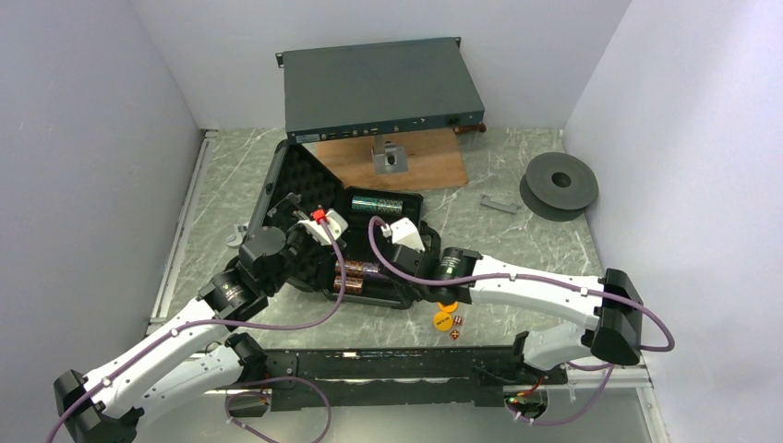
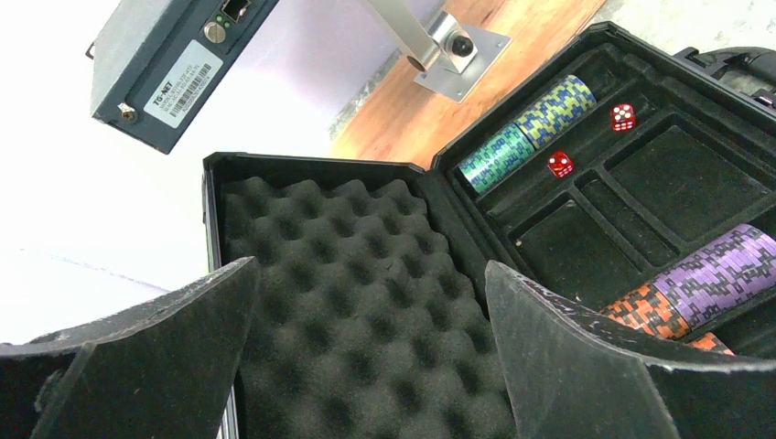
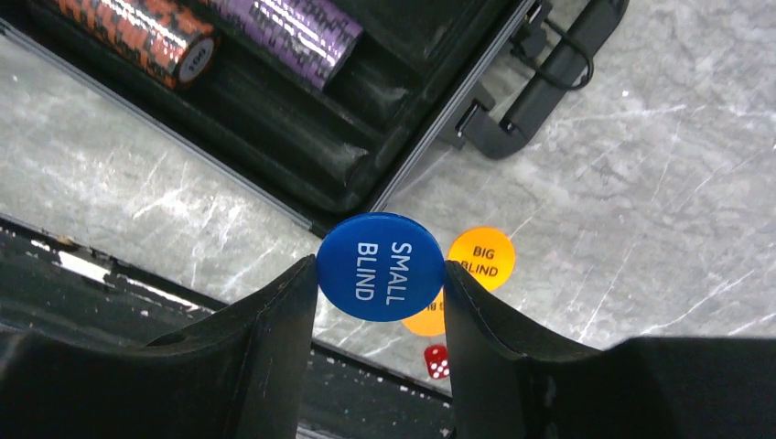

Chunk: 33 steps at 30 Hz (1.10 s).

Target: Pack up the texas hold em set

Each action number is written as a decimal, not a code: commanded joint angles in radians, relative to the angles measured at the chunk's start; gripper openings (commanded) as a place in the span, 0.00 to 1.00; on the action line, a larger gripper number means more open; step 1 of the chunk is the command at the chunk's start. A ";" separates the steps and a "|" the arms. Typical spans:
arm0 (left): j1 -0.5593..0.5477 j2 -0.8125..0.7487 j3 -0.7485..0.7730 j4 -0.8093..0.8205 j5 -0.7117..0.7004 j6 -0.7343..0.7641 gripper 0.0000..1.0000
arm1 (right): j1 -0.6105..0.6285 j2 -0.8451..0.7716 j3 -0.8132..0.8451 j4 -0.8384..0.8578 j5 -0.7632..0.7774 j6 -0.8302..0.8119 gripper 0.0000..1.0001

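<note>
The black case (image 1: 406, 205) lies open, its foam lid (image 2: 348, 302) tilted up on the left. Its tray (image 2: 677, 183) holds green chip stacks (image 2: 526, 128), two red dice (image 2: 559, 164), a purple stack (image 3: 284, 32) and an orange stack (image 3: 137, 32). My left gripper (image 2: 371, 265) hangs open in front of the foam, holding nothing. My right gripper (image 3: 380, 270) is shut on a blue "SMALL BLIND" disc (image 3: 381, 261), held above the table just off the case's near corner. Below it on the table lie an orange "BIG BLIND" disc (image 3: 482, 258), a second orange disc (image 3: 425, 320) and two red dice (image 3: 436, 361).
A flat grey-blue rack unit (image 1: 380, 88) stands at the back over a wooden board (image 1: 425, 166) with a metal bracket (image 1: 390, 159). At the right rest a dark grey spool (image 1: 559, 185) and a small grey strip (image 1: 499, 204). The case handle (image 3: 540, 101) juts out toward the right. The black front rail (image 1: 397, 365) runs just below the discs.
</note>
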 commanded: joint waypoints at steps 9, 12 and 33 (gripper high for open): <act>0.005 -0.012 0.006 0.040 -0.006 0.009 1.00 | -0.155 0.076 0.109 0.164 -0.065 -0.159 0.30; 0.004 -0.011 0.004 0.043 -0.008 0.012 1.00 | -0.193 0.103 0.125 0.206 -0.090 -0.185 0.30; 0.005 0.006 0.006 0.040 -0.015 0.015 1.00 | -0.334 0.321 0.166 0.381 -0.208 -0.268 0.29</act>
